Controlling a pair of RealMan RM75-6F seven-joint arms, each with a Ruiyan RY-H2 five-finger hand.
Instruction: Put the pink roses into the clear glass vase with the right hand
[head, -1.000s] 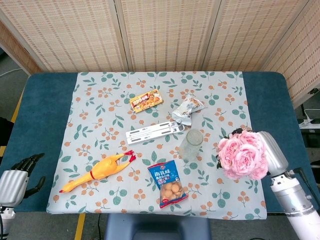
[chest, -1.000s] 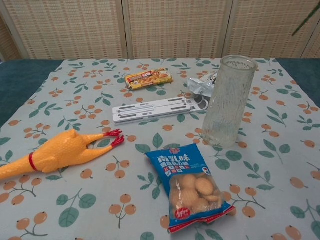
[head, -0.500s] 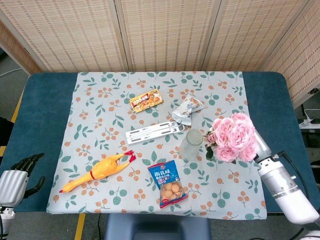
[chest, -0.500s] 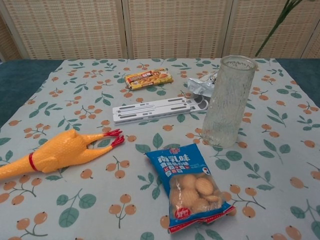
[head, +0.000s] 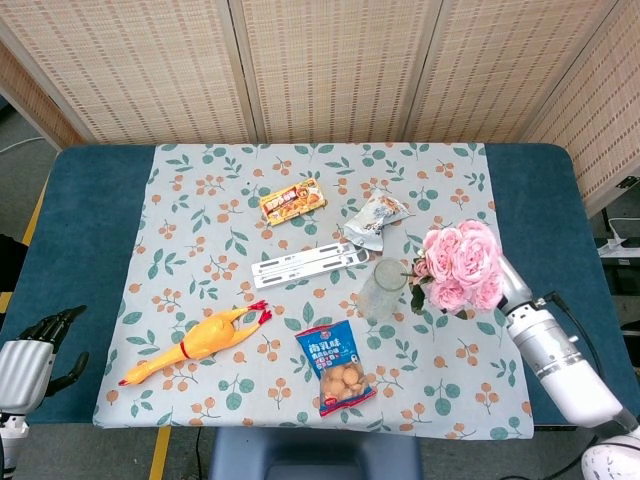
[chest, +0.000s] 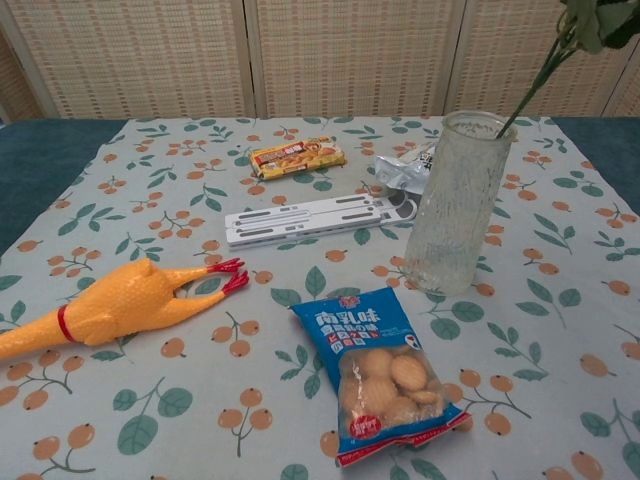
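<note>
The pink roses (head: 460, 262) hang in a bunch just right of the clear glass vase (head: 384, 290), which stands upright on the flowered cloth. My right hand (head: 505, 280) holds them from below and is mostly hidden under the blooms. In the chest view the green stems (chest: 540, 78) slant down from the upper right, and their tips reach the rim of the vase (chest: 455, 200). My left hand (head: 45, 335) rests off the cloth at the lower left with its fingers apart, holding nothing.
In front of the vase lies a blue biscuit bag (head: 336, 368), and a yellow rubber chicken (head: 200, 342) lies to its left. A white slotted bracket (head: 305, 264), an orange snack pack (head: 292, 201) and a silver wrapper (head: 378, 217) lie behind the vase.
My right hand has carried the roses left, from over the cloth's right part to beside the vase. The stems have come into the chest view and now reach the vase rim.
</note>
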